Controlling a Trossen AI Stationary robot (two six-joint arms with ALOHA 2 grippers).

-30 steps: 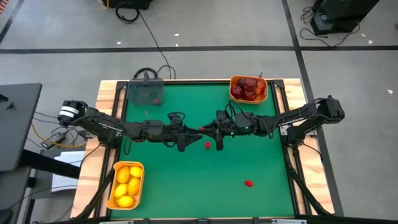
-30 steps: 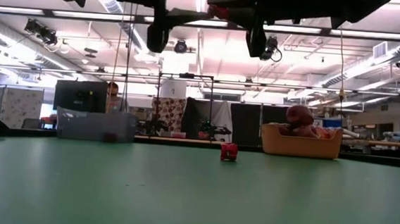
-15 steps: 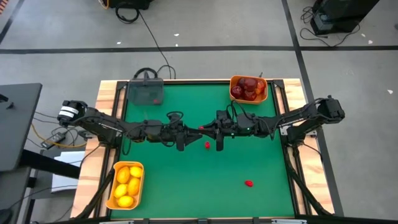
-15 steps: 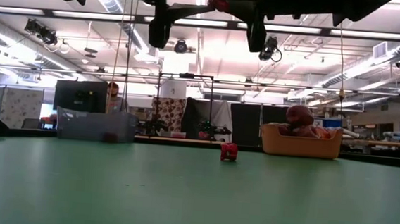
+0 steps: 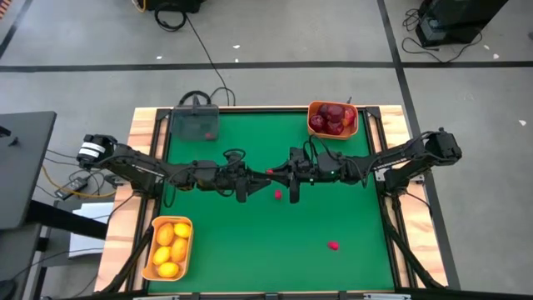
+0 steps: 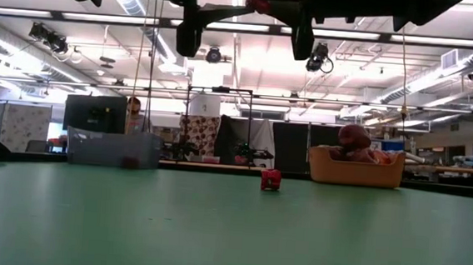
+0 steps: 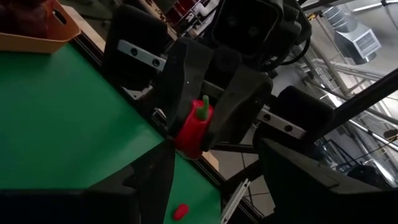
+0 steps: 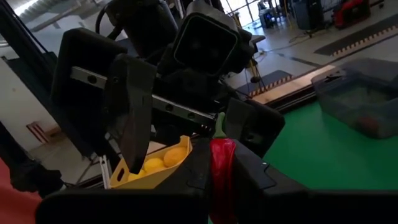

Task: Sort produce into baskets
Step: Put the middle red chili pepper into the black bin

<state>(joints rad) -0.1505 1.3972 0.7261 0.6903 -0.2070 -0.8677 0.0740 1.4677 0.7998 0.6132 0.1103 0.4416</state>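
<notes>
My right gripper is shut on a small red toy pepper with a green stem, held high over the middle of the green table. My left gripper faces it from the table's left, open and empty, its fingers spread wide just short of the pepper. Two small red bits lie on the mat, one below the grippers and one nearer the front right. An orange bin of yellow lemons stands front left, an orange bin of dark red fruits back right, and a grey tray back left. My right gripper pinches the pepper's red body between its two fingers, one on each side. The fingers come level from the table's right. The green stem end sticks out past them. The pepper is lifted well clear of the table.
The grey tray holds a small red thing. Black rails frame the mat. In the low view a person sits beyond the far edge. Bare mat lies at the front centre.
Both grippers have risen a little over the table's middle, and the pepper has gone up with the right one. The red bits on the mat have stayed where they were.
</notes>
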